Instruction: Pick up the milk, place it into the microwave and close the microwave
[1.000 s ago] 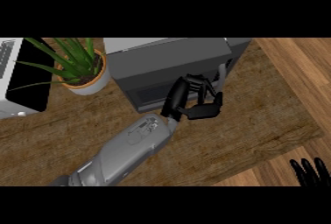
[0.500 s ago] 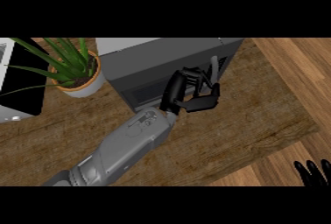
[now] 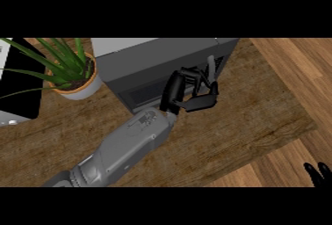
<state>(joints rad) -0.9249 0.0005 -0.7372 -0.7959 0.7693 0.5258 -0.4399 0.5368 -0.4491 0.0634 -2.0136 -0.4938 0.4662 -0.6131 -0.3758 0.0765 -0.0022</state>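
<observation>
While the right hand (image 3: pixel 318 172) rests open off the counter's (image 3: pixel 259 118) near-right corner, the left hand (image 3: pixel 191 90), curled on nothing, touches the shut microwave (image 3: pixel 156 61).

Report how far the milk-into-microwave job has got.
Looks near its end: no milk shows on the counter, and the microwave door looks shut or nearly so, though the milk inside cannot be seen. In hand: the left hand is at the door front, fingers curled. Left: confirm the door is closed. The right hand rests at the lower right.

Left hand (image 3: pixel 189 93) fingers curled; right hand (image 3: pixel 318 172) resting.
</observation>
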